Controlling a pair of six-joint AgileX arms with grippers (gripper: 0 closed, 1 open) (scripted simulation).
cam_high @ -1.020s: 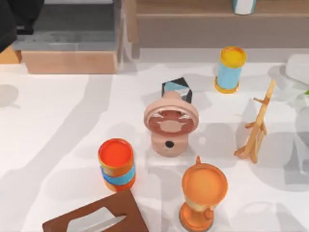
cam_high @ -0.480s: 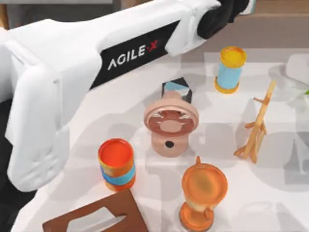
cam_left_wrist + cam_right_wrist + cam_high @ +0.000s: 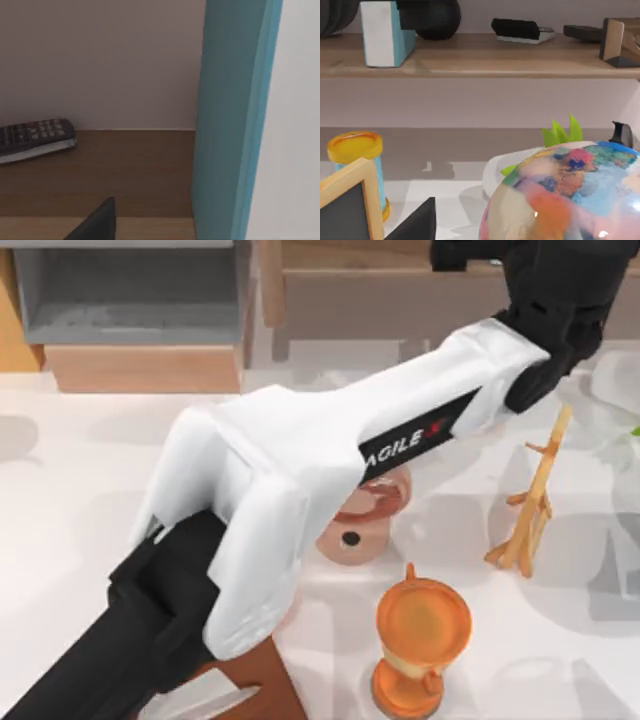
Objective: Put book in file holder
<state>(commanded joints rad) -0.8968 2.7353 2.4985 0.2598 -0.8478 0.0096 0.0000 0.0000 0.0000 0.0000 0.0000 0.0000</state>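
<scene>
Swung further across the counter since half a second ago, the left pincer (image 3: 480,252) has been brought to the long brown wooden shelf (image 3: 485,60), its opening untellable, where the stiff, light, upright light-blue book (image 3: 232,120) would best be pinched across both covers.

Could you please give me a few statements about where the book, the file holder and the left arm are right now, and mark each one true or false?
1. The book stands upright on the wooden shelf. True.
2. The book is inside the file holder. False: the holder's grey compartment has no book in it.
3. The left arm reaches across the table toward the shelf at the top view's upper right. True.
4. A remote control lies on the shelf near the book. True.
5. The orange goblet is tipped over. False: it stands upright.
</scene>
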